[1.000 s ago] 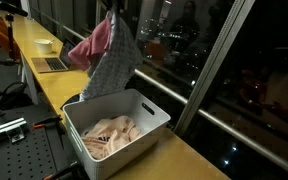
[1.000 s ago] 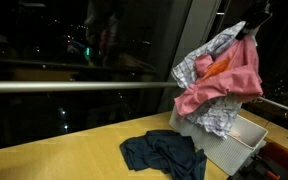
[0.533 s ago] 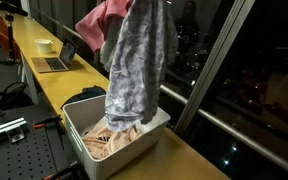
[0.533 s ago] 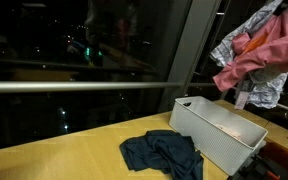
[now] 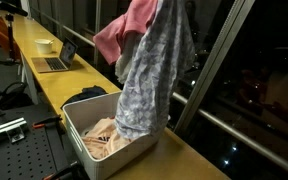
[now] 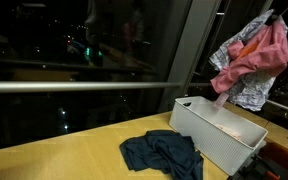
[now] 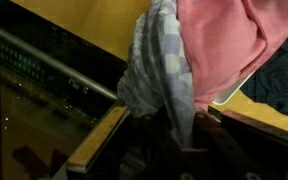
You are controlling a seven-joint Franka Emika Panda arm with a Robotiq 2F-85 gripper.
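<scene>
My gripper (image 7: 169, 125) is shut on a bundle of cloth and holds it high above the white bin (image 5: 149, 137). The bundle is a grey patterned garment (image 5: 154, 75) with a pink garment (image 5: 129, 30) bunched at its top; both also show in an exterior view (image 6: 249, 60) and in the wrist view (image 7: 159, 60). The grey cloth's lower end hangs down to the bin's far rim. The bin (image 6: 219, 135) holds pale beige clothes (image 5: 109, 135). The gripper itself is mostly hidden by cloth in one exterior view and out of frame in the other.
A dark blue garment (image 6: 164, 155) lies on the yellow counter (image 6: 74, 150) beside the bin. A laptop (image 5: 56, 60) and a white bowl (image 5: 45, 45) sit further along the counter. Dark windows with a metal rail (image 6: 84, 86) back the counter.
The bundle has swung across the bin, further from the laptop end, and the grey cloth now hangs at the bin's far side. In the other exterior view it shifted right and slightly up.
</scene>
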